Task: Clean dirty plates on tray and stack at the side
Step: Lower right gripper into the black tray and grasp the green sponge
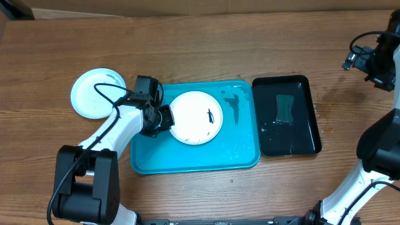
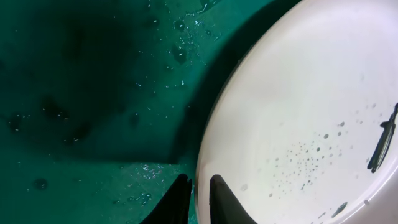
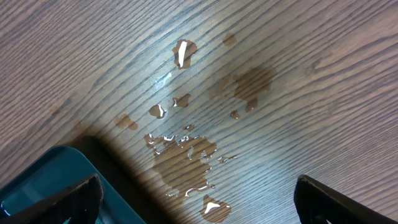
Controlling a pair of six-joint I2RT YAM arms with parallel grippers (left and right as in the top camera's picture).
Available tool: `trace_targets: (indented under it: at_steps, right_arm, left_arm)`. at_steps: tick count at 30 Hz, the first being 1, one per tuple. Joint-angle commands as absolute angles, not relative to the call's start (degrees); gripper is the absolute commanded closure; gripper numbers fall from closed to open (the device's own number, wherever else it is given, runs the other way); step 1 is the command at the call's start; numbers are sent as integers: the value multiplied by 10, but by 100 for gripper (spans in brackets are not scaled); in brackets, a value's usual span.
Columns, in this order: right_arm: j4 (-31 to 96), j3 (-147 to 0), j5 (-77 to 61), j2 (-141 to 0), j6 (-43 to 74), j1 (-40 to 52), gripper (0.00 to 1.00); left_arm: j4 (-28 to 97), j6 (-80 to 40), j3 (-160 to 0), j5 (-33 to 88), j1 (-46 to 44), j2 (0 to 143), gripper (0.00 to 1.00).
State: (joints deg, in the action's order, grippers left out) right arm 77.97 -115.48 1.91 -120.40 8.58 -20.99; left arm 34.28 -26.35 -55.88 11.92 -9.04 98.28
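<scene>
Left end effector [image 1: 167, 119] of mine is nearly pressed together. Its two dark fingers [image 2: 226, 202] pinch the left rim of the white plate [image 1: 197, 117], one on the plate's inner side and one on the tray side.

That plate is round, shallow and smooth plastic. It lies on the tray [image 1: 187, 164], near the tray's middle and toward its far side. A thin dark smudge [image 1: 210, 115] sits right of the plate's centre, with fine grey specks and small droplets scattered near it.

The tray is turquoise and rectangular, with rounded corners and a raised rim, and water beads on its floor. A light blue plate [image 1: 95, 94] of the same round, shallow shape rests on the wood-grain bench [image 1: 187, 44]. It is left of the tray and apart from it.

Just right of the tray stands a narrower glossy black tray [image 1: 309, 94]. It holds shallow water and a green sponge [image 1: 285, 109].

My right end effector [image 3: 198, 199] is spread wide and holds nothing. It hangs over the bench at the far right, above a patch of small puddles [image 3: 186, 155] beside the black tray's corner.
</scene>
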Motion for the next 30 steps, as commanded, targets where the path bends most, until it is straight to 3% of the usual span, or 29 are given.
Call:
trace_targets:
  at_steps: [1,7,16,19,24,30]
  right_arm:
    - [778,-1155,23,-1197,88,-211,0]
    - [719,-1155,-3,-1197,93,-211,0]
    - [745,-1155,-243,-1197,82,-211,0]
    - [784,-1155,-307,-1197,39,-205,16]
    - [861,-1155,-270,-1197,-27,-170,20]
    - [939,-1155,-155,-1197,-28,-97,20]
  left_arm:
    - [346,-248,-564,114,-94,985,85]
    - [349,-248,-564,116,-94,995,89]
    - [349,-248,-564,117,-94,995,94]
    - [350,-249,-564,117,-94,995,96]
    - [354,-248,-564,117,-94,995,96]
    - [357,-249,-564,117,-94,995,96]
